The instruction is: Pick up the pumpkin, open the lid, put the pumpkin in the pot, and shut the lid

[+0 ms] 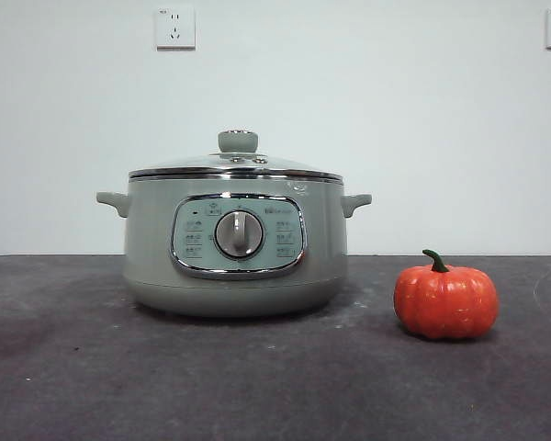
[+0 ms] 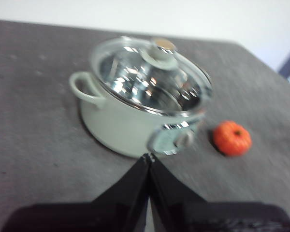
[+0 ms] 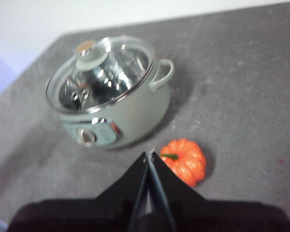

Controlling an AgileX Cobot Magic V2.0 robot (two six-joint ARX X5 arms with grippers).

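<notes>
The sage-green pot stands at the table's middle with its glass lid closed on it, knob up. The orange pumpkin sits upright on the table to the pot's right, apart from it. Neither arm shows in the front view. In the left wrist view my left gripper is shut and empty, held above the table short of the pot, with the pumpkin off to one side. In the right wrist view my right gripper is shut and empty, above the table close to the pumpkin, the pot beyond.
The dark grey table runs back to a white wall with two power sockets. The table's far edge and corner show in both wrist views.
</notes>
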